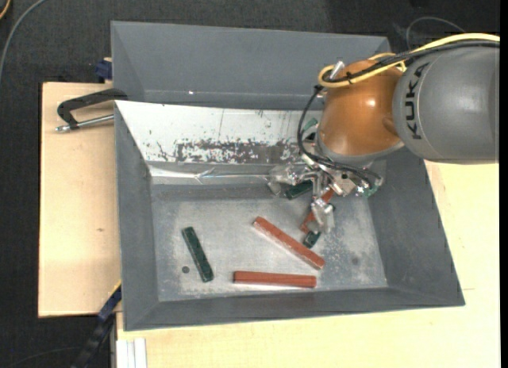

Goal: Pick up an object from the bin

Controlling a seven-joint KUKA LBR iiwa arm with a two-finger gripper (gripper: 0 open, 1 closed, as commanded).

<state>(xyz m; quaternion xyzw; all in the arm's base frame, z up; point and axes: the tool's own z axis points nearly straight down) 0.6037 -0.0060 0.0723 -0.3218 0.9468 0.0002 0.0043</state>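
My gripper hangs low over the right half of the bin floor, under the arm's orange cover. Its fingers are spread, so it is open, and I see nothing held between them. The lower fingertip comes down right beside a slanted red-brown bar; whether it touches the bar I cannot tell. A second red-brown bar lies flat along the front of the floor, apart from the gripper.
A dark green bar lies alone at the front left of the bin floor. The bin's steep walls close in on all sides, and the back wall stands just behind the gripper. The arm covers the bin's right rear corner.
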